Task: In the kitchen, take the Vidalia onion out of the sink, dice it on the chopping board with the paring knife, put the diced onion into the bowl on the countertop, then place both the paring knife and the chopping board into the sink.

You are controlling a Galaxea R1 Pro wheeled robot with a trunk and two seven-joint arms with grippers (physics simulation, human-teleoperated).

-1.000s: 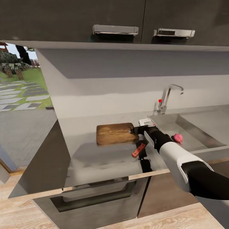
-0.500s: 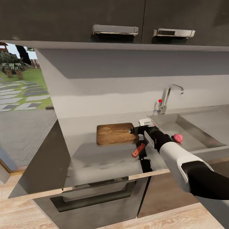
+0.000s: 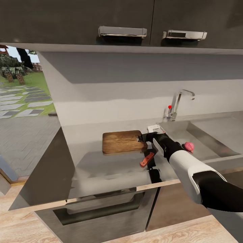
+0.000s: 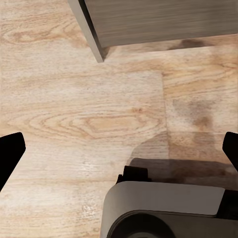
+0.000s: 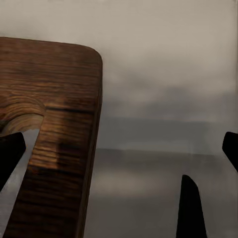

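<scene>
The brown chopping board (image 3: 122, 141) lies flat on the grey countertop (image 3: 101, 168). My right gripper (image 3: 144, 137) is at the board's right end and stands open; in the right wrist view (image 5: 119, 148) the slotted end of the board (image 5: 54, 124) lies by one finger (image 5: 10, 153). The red-handled paring knife (image 3: 147, 158) rests on the counter just in front of the right arm; a dark pointed tip (image 5: 191, 208) shows in the right wrist view. A pink onion (image 3: 189, 146) sits in the sink (image 3: 206, 143) behind the arm. A small white boxy thing is behind the gripper. My left gripper (image 4: 119, 148) hangs open over the floor.
A chrome tap with a red knob (image 3: 175, 108) stands behind the sink. Dark wall cabinets (image 3: 121, 23) hang overhead, and an oven front (image 3: 98, 209) sits under the counter. The wooden floor (image 4: 89, 114) and the robot's base (image 4: 163, 208) show below the left gripper.
</scene>
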